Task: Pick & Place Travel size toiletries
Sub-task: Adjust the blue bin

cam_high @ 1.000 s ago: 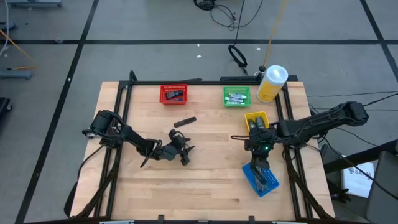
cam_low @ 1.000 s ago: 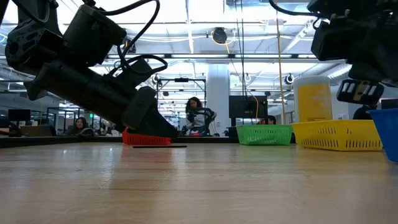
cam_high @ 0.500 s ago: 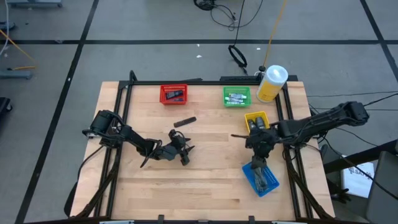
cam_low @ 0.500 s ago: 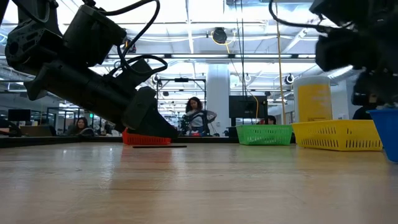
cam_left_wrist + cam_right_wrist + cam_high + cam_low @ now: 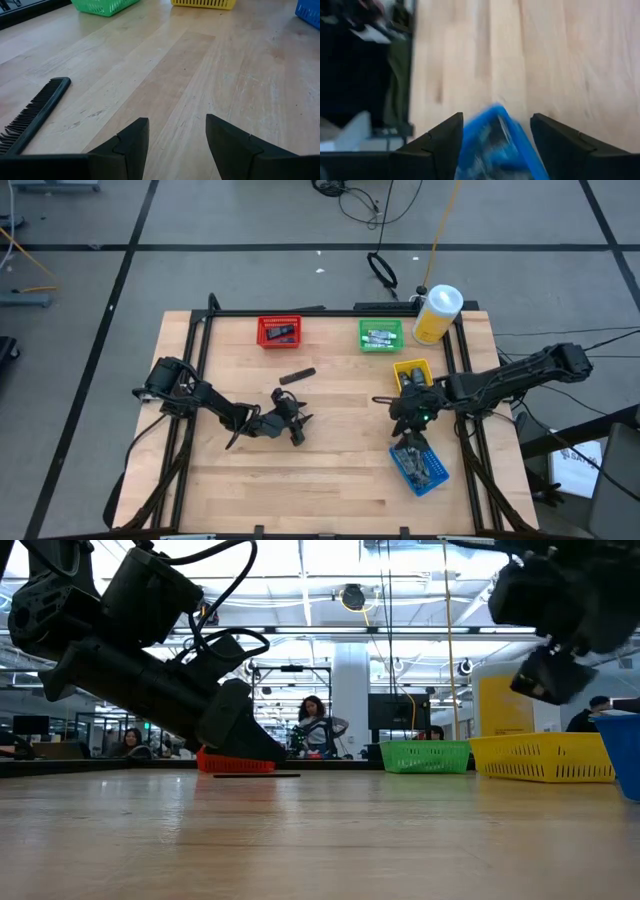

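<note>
Right gripper [image 5: 408,418], right of centre in the high view: fingers apart, nothing between them, poised just above the blue bin [image 5: 420,467] at lower right, which holds several small toiletries [image 5: 416,461]. Left gripper [image 5: 297,423], left of centre: fingers apart, empty, low over bare wood, near a black comb [image 5: 296,376]. Red bin [image 5: 279,331] and green bin [image 5: 381,335] along the top edge each hold small items; yellow bin [image 5: 411,370] between green and blue.

Small dark and silvery travel size toiletries [image 5: 419,465] lie heaped in the blue bin [image 5: 436,478].
</note>
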